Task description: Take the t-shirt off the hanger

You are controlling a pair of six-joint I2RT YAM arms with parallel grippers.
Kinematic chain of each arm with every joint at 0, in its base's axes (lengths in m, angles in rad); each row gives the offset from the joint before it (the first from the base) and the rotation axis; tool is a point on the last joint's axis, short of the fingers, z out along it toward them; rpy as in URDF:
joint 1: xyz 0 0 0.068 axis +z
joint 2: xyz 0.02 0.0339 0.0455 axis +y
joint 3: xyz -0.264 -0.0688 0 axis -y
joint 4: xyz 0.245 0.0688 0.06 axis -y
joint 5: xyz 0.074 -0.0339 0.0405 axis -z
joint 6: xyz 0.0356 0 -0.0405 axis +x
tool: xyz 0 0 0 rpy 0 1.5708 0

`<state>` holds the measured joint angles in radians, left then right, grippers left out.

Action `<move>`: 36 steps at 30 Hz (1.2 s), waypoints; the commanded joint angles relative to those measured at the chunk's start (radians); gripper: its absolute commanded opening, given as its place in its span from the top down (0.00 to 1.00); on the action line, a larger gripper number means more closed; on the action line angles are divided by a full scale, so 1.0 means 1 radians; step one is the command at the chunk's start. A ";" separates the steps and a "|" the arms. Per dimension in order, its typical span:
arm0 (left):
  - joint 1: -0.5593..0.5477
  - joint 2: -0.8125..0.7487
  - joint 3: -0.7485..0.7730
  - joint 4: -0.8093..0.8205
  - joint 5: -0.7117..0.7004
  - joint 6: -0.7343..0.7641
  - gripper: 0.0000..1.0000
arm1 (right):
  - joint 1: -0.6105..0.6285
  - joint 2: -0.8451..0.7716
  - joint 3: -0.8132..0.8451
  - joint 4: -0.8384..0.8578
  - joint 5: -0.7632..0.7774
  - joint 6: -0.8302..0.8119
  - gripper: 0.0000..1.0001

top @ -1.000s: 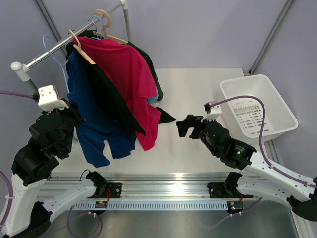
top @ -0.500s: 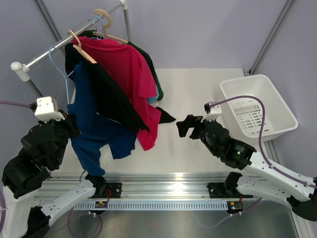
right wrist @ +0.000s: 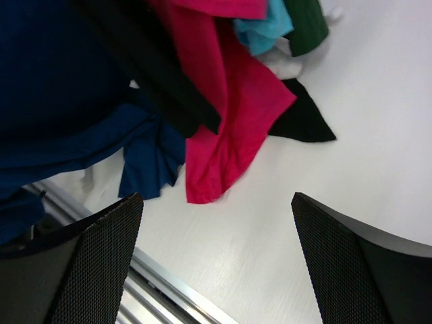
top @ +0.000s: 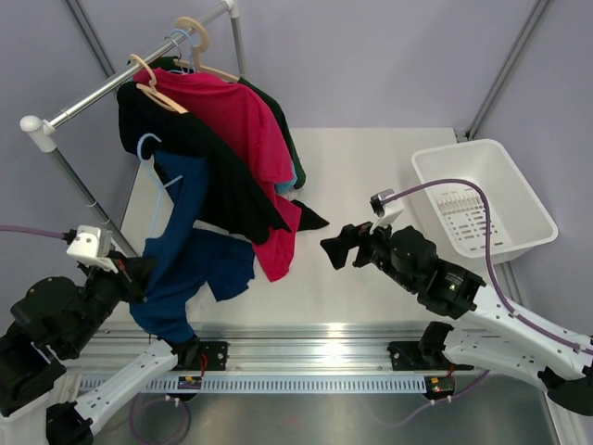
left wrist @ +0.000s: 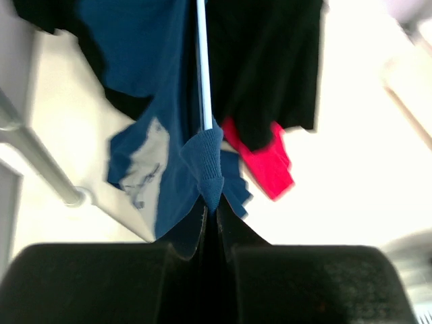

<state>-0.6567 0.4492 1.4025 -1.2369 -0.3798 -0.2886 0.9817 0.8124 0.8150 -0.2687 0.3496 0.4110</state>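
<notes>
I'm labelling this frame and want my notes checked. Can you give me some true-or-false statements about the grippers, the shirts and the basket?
1. The left gripper is shut on the blue t-shirt. True.
2. The red t-shirt hangs from the rail. True.
3. The right gripper holds the red t-shirt. False: the right gripper is open, holds nothing and is apart from the clothes.
4. A t-shirt lies in the white basket. False: the white basket shows nothing inside.
</notes>
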 commanded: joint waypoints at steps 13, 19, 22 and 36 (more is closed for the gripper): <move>0.000 -0.164 -0.122 0.048 0.530 -0.001 1.00 | 0.032 0.310 0.322 0.408 -0.367 -0.069 0.11; 0.002 -0.204 -0.192 0.105 0.591 -0.038 1.00 | 0.127 0.552 0.493 0.572 -0.374 -0.081 0.11; 0.003 -0.221 -0.218 0.120 0.599 -0.040 1.00 | 0.170 0.641 0.578 0.574 -0.253 -0.127 0.13; 0.005 -0.247 -0.244 0.128 0.527 -0.029 1.00 | 0.235 0.749 0.555 0.628 -0.110 -0.190 0.62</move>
<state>-0.6552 0.2260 1.1538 -1.2121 0.1455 -0.3183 1.2209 1.5879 1.3827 0.3126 0.1665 0.2375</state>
